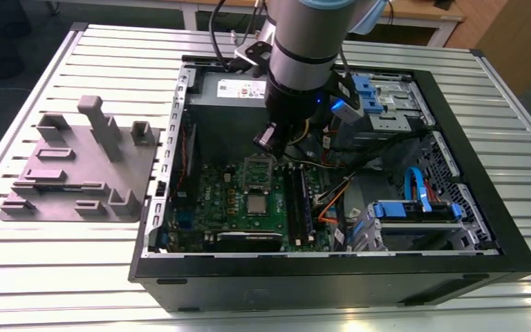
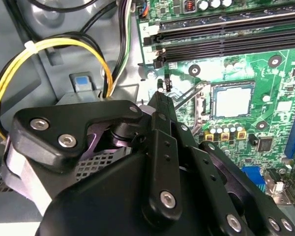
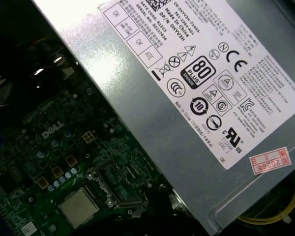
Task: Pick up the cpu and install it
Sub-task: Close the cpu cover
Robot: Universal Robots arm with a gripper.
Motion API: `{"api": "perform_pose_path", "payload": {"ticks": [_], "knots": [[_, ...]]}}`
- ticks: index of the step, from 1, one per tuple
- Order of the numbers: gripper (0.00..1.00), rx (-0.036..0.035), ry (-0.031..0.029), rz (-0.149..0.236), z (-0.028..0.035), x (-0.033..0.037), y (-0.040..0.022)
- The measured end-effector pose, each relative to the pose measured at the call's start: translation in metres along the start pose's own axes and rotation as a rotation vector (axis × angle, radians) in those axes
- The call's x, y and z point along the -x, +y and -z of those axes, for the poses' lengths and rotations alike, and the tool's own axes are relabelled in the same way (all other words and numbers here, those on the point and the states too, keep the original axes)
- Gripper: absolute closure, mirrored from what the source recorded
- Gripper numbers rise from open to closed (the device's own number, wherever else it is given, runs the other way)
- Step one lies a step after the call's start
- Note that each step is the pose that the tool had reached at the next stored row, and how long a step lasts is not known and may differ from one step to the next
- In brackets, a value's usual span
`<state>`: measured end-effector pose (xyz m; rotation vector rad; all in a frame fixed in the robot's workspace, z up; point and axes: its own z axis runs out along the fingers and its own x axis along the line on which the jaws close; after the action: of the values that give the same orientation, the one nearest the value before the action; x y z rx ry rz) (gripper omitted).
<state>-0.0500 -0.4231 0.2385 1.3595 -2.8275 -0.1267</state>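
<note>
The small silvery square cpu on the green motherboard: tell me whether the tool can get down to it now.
Probably yes. The small silvery square cpu lies face-up on the green motherboard, nothing covering it; the tool hangs above, nearby.

The cpu (image 1: 258,203) has a dull silvery metal top. The power supply (image 3: 196,98) is matt grey sheet metal. The tool (image 2: 160,96) is matt black with shiny screws.
</note>
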Motion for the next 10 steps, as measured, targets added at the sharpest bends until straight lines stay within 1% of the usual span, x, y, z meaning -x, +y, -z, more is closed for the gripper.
{"api": "perform_pose_path", "payload": {"ticks": [2,6,10], "knots": [[0.90,0.0031,-0.0030,0.008,0.0000,-0.0008,0.0010],[0.90,0.0040,-0.0022,0.023,0.0004,-0.0028,0.0027],[0.90,0.0049,-0.0023,0.034,0.0021,-0.0032,0.0033]]}}
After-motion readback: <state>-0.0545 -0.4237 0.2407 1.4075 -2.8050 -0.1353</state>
